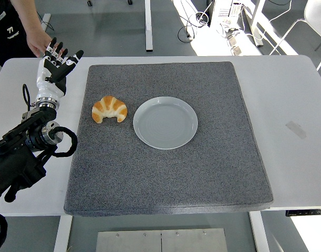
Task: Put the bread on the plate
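Observation:
A golden croissant (109, 109) lies on the grey mat (165, 173), just left of an empty pale grey plate (165, 122) at the mat's middle. My left hand (57, 62) is at the table's far left, beyond the mat's left edge and about a hand's length up and left of the croissant. Its fingers are spread and hold nothing. My right arm is out of view.
A person's hand (37, 41) and dark sleeve are at the top left, right behind my left hand. A small strip of tape (296, 129) lies on the white table (286, 94) to the right of the mat.

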`<action>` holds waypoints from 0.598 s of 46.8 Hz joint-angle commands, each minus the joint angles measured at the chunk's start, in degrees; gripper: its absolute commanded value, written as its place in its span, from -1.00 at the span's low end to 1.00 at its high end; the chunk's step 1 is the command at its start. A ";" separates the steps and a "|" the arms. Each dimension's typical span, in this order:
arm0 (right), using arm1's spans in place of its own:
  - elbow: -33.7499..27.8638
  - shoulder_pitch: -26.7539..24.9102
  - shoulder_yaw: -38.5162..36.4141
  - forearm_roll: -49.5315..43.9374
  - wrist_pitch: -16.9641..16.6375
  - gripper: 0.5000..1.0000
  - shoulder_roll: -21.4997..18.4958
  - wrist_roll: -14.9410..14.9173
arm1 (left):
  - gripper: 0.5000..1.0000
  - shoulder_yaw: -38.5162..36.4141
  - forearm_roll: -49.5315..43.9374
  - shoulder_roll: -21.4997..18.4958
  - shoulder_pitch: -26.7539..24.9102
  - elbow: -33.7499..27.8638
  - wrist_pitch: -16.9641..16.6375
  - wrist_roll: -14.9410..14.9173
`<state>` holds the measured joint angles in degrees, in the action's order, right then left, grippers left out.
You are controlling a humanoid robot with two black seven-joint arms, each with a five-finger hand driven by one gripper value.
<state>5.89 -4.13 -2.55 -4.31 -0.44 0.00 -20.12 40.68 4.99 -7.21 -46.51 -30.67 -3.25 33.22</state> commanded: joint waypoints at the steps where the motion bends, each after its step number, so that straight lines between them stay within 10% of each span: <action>1: 0.00 0.00 0.00 0.00 0.00 1.00 0.00 0.00 | 0.89 0.01 -0.06 -0.08 0.02 0.00 0.00 0.00; 28: 0.00 0.00 0.00 0.00 0.00 1.00 0.00 0.00 | 0.83 -2.79 0.99 -3.51 -2.61 -0.27 0.09 -3.59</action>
<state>5.89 -4.13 -2.56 -4.31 -0.44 0.00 -20.14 39.74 5.91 -10.17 -48.13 -30.88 -3.09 31.48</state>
